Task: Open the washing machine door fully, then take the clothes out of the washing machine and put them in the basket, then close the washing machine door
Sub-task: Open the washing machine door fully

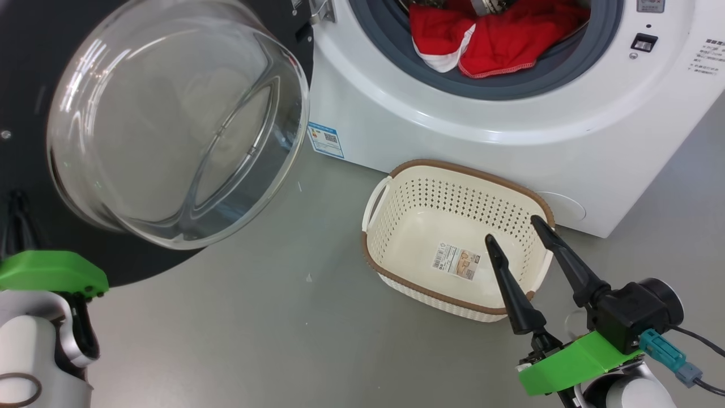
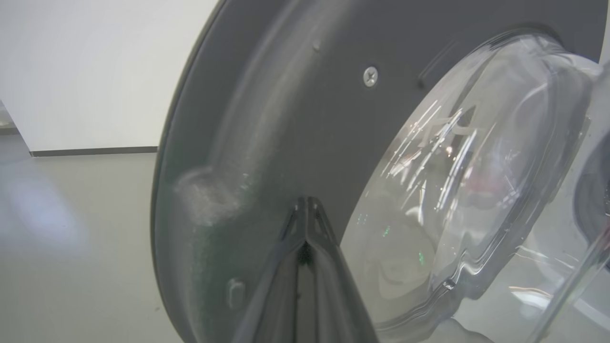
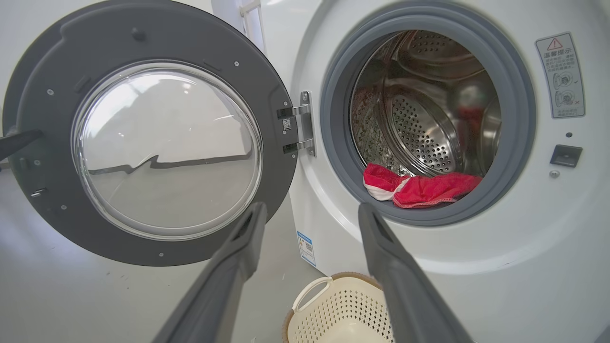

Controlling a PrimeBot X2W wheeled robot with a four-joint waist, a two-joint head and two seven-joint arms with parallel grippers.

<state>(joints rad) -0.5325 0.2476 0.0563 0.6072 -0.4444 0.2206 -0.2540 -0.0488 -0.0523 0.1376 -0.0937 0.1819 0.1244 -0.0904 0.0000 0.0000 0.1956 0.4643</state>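
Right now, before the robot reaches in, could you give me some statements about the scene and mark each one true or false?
1. The washing machine door stands open. True.
2. The clothes lie in the basket. False: they lie inside the washing machine; the basket holds only its label.
3. The right gripper is open and holds nothing. True.
4. The left gripper is wide open. False: it is shut, by the door's dark rim.

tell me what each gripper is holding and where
Nothing. The left gripper is shut, tips at the door rim; the right gripper hangs open above the basket.
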